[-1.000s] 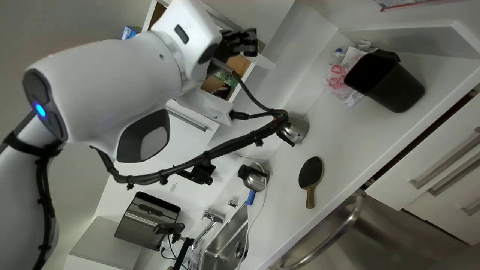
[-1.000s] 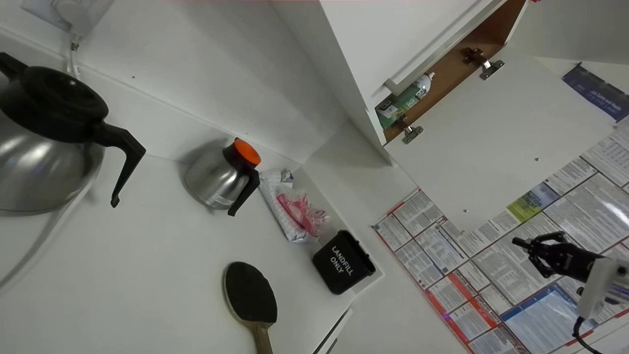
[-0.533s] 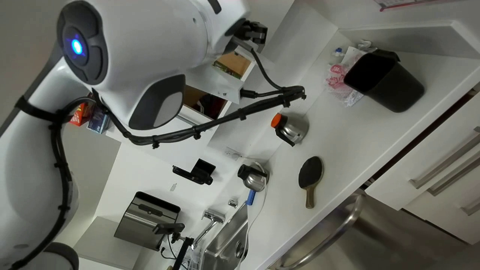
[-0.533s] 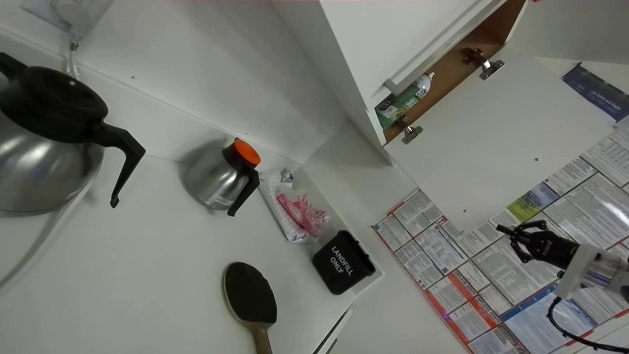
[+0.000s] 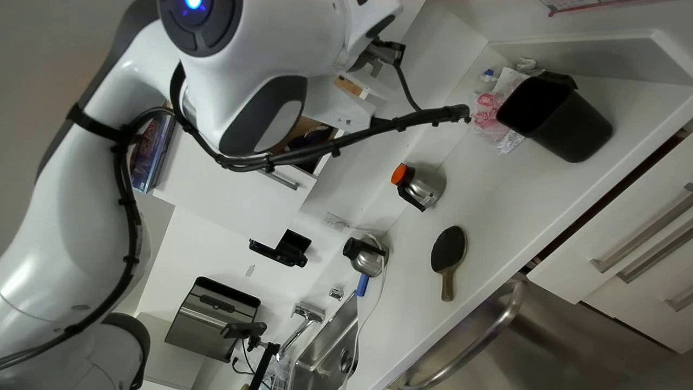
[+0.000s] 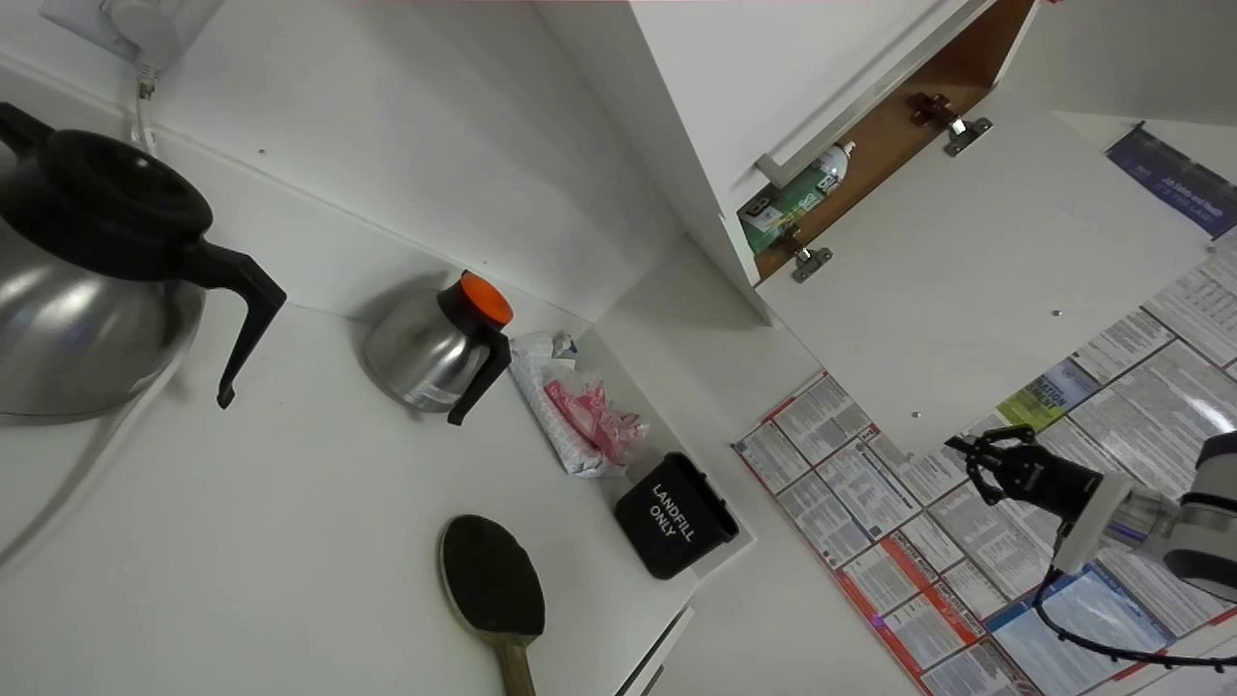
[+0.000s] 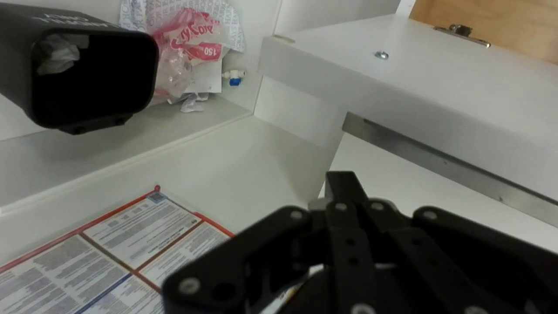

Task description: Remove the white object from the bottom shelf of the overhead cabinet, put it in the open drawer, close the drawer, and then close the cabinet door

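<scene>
My gripper (image 7: 346, 187) is shut, with nothing visible between its fingers. In an exterior view the gripper (image 6: 959, 445) sits just off the free edge of the cabinet door (image 6: 966, 261), which stands open. That door (image 7: 436, 61) shows its inner face and a handle strip beyond its edge in the wrist view; whether I touch it I cannot tell. Behind it the overhead cabinet's wooden interior (image 7: 501, 26) shows partly. The drawer (image 5: 612, 222) has its white front close to the counter, a dark gap above it, its inside hidden. The white object and the bottom shelf are out of view.
A black bin (image 5: 557, 119), plastic bags (image 5: 492, 116), a steel pot with orange lid (image 5: 422, 184) and a paddle (image 5: 449, 254) rest on the counter. A green package (image 6: 788, 208) stands in the cabinet. Printed notices (image 6: 889, 493) cover the wall behind the gripper.
The arm has swung across. In an exterior view the gripper has shifted left and slightly up, closer to the open cabinet door's edge. It has stayed shut; the door looks unmoved.
</scene>
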Available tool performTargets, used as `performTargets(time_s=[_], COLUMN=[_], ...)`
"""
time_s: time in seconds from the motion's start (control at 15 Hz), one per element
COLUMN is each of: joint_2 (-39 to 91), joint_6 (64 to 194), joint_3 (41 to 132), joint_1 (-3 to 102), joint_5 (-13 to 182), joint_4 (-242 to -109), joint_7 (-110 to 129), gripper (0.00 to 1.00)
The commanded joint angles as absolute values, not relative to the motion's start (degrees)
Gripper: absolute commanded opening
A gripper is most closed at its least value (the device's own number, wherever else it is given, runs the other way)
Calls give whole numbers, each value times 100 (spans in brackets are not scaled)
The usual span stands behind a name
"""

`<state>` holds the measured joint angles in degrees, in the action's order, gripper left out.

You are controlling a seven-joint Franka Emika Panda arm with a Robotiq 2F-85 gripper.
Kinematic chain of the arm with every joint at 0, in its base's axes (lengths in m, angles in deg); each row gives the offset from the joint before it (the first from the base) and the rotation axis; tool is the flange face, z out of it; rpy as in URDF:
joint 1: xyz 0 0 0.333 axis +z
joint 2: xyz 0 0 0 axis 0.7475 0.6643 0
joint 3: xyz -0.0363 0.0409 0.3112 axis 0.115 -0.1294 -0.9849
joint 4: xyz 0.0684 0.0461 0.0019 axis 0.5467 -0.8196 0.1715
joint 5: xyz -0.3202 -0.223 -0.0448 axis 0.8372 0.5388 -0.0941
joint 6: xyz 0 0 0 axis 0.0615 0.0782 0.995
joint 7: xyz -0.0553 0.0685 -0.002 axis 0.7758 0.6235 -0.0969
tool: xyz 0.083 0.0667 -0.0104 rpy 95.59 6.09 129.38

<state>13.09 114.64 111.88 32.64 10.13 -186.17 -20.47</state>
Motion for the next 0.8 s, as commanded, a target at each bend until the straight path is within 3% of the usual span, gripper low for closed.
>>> performTargets(time_s=[0.0, 0.73], joint_2=[1708, 2191], joint_6=[10741, 8881], joint_3=[10846, 10386], joint_1=[2847, 2473], joint_5=[1009, 1366], joint_4=[-18175, -17558], joint_7=[-2092, -2610], gripper=[0, 0])
